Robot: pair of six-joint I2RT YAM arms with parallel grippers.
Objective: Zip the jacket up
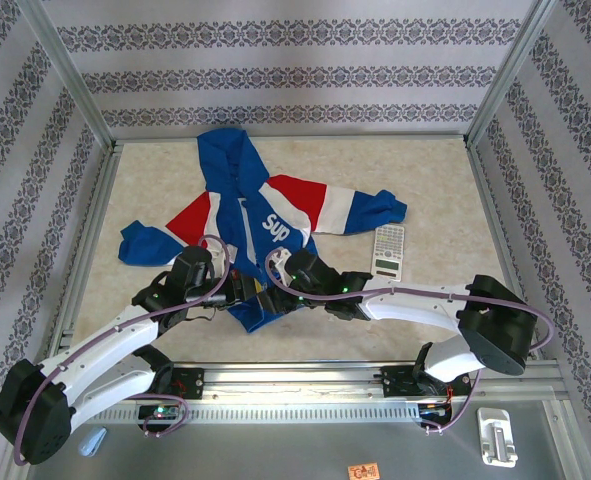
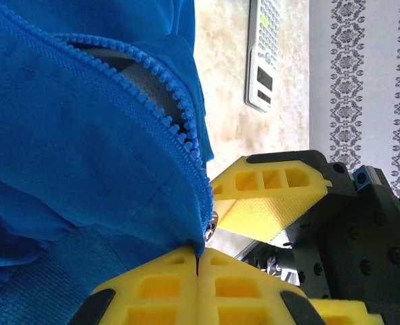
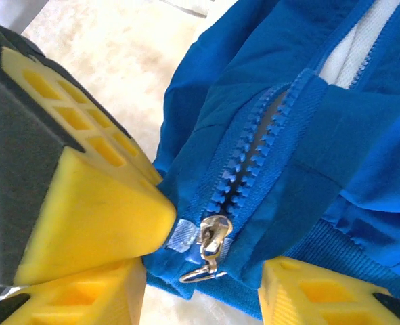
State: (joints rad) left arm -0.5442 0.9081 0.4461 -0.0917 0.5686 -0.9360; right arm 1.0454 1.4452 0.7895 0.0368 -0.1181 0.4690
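The jacket (image 1: 237, 190) is royal blue with red and white chest and sleeve panels and white "Sup" lettering, its zipper teeth (image 3: 250, 169) blue and its slider (image 3: 212, 244) silvery, the table (image 1: 425, 180) mottled beige, the calculator (image 1: 389, 251) white and grey, the walls (image 1: 295, 60) white with dark floral bands.

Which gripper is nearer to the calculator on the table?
Right. The right gripper sits at the jacket hem on the calculator's side; the left gripper pinches the hem further left.
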